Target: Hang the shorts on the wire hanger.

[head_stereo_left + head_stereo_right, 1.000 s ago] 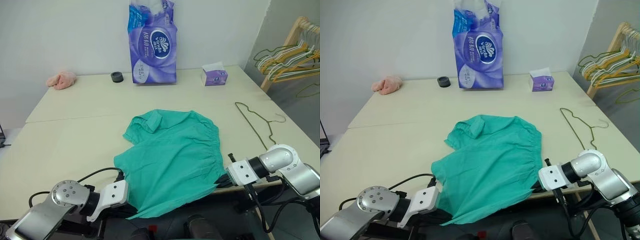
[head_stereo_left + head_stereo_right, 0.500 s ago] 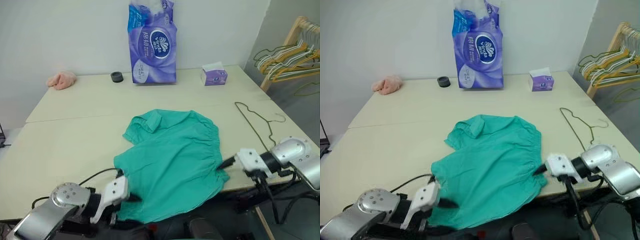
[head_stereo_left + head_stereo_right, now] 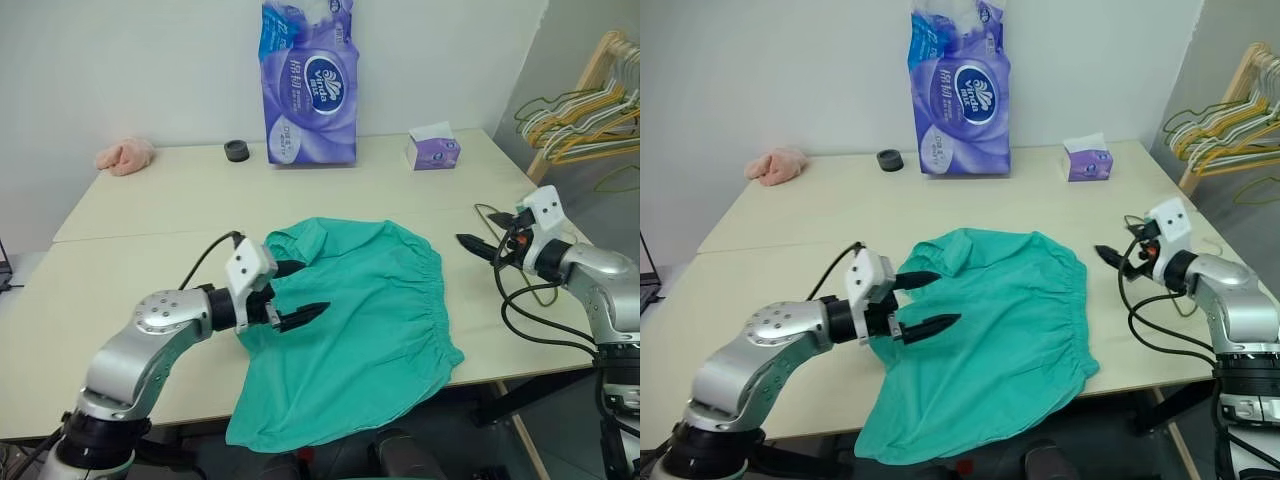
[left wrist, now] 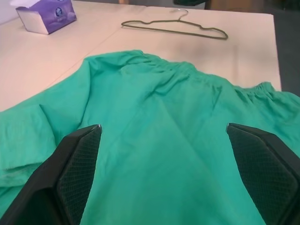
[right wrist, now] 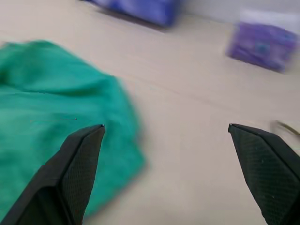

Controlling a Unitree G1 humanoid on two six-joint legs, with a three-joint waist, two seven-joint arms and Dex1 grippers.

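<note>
Plainly, the wire hanger (image 4: 176, 29) lies beyond the shorts (image 3: 350, 330), just beside the right gripper (image 3: 478, 246) (jaws wide, empty); the left gripper (image 3: 298, 292) hovers spread over the cloth.

Soft, matt cloth was seen in the shorts (image 3: 350, 320), thin dull wire in the wire hanger (image 4: 176, 29), and glossy plastic film on the purple pack (image 3: 308, 85).

Teal-green shorts (image 3: 350, 320) lie on the cream bench (image 3: 130, 270). The wire hanger (image 4: 176, 29) is dull olive. The tissue pack (image 3: 310, 85) is purple and white, the cloth lump (image 3: 125, 156) pink, and the fingers (image 3: 930, 325) black.
</note>
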